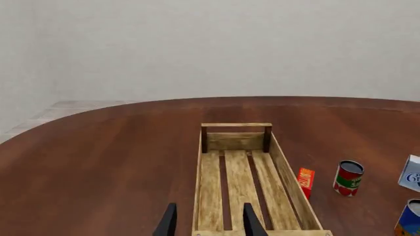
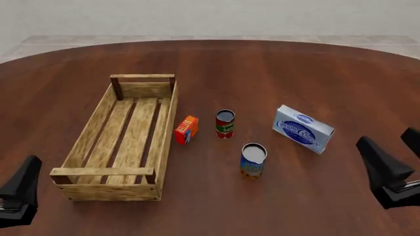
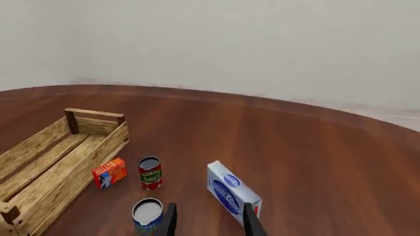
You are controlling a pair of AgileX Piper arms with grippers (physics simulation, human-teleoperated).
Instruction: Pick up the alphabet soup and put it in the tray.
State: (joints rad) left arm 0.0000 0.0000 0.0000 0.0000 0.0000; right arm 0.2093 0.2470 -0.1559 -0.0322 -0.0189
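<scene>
The alphabet soup [image 2: 253,160], a blue-labelled can with a silver top, stands upright on the table right of the tray [image 2: 166,129], a long light-wood slatted crate with nothing in it. My right gripper [image 3: 210,221] is open and holds nothing. The soup [image 3: 147,216] stands just outside one of its fingers, farther along the table. The left gripper [image 1: 210,223] is open too, hovering at the near end of the tray [image 1: 236,125], and the soup [image 1: 409,219] shows at that picture's edge. In the front view both grippers' dark fingers [image 2: 384,169] sit low at the near corners.
A red-and-green can [image 2: 225,123] stands just beyond the soup. A small orange box [image 2: 186,130] lies against the tray's right wall. A white-blue flat box [image 2: 303,129] lies to the soup's right. The brown table [image 2: 276,69] stretches beyond them.
</scene>
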